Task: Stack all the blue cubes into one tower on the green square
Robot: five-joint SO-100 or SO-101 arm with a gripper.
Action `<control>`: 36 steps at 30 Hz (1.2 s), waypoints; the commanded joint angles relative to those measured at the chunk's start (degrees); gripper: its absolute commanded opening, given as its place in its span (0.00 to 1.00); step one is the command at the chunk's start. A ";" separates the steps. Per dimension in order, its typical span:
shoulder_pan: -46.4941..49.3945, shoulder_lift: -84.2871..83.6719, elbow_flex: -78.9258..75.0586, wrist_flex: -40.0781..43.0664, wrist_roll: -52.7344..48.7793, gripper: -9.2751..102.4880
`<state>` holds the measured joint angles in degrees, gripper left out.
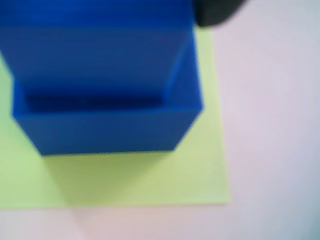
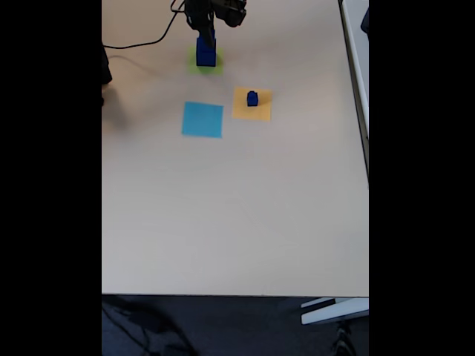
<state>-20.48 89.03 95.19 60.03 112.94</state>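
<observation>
Cubes of solid dark-blue material, hard-edged and flat-faced, look stiff and light; I judge they will not give under a squeeze, and their smooth sides may slip unless the pinch falls square on two opposite faces, low enough to keep the cube from tipping.

In the wrist view, a smaller blue cube (image 1: 95, 50) sits on a larger blue cube (image 1: 107, 127), its edges set back from the lower one's rim, forming a step. The larger cube rests on the green square (image 1: 200, 170), near that patch's middle.

In the fixed view, the tower (image 2: 205, 53) stands at the top of the frame on the lime patch, with the arm directly above it. The gripper (image 2: 204, 33) reaches down onto the top of the stack, but I cannot tell whether its jaws are spread or pinching the upper cube; the picture is too small, and the wrist view gives just a dark blur at its upper edge.

Count: two cubes clearly stacked in the wrist view, though its top edge cuts the stack off. One more small blue cube (image 2: 252, 98) sits on the orange-yellow square (image 2: 263, 111), right of centre. One light-blue square (image 2: 202, 119) lies bare on the table (image 2: 237, 215). Three flat patches in all.
</observation>
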 commanded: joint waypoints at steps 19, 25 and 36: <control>0.97 3.43 -4.31 -0.18 -3.34 0.23; 1.14 3.87 -4.31 0.00 -3.69 0.23; 1.05 3.87 -4.48 0.00 -3.69 0.20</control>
<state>-20.04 89.03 93.78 60.03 109.86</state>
